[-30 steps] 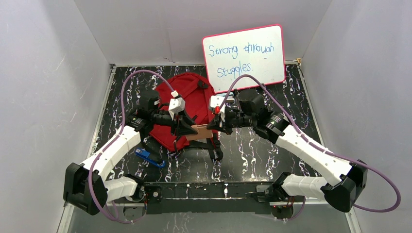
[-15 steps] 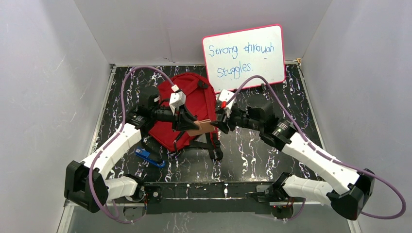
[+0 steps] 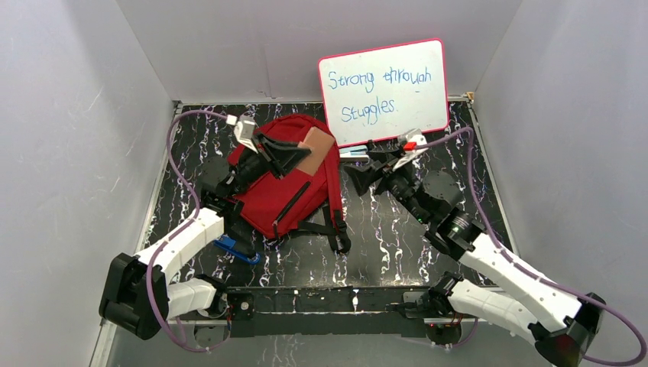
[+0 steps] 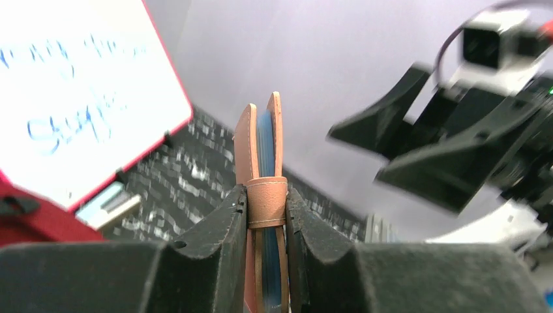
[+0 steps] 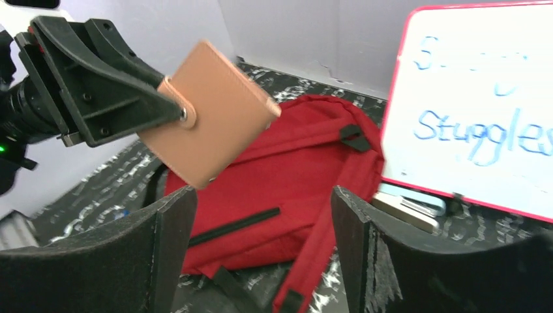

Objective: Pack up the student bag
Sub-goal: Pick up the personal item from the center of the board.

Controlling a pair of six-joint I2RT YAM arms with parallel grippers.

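Pinching tan wallet edgewise in left gripper, lifted above student bag lying flat, back-left on table. No opening visible in bag; likely needs unzipping first. Right gripper spread wide, empty, facing bag, near whiteboard. Loose straps, blue object nearby.
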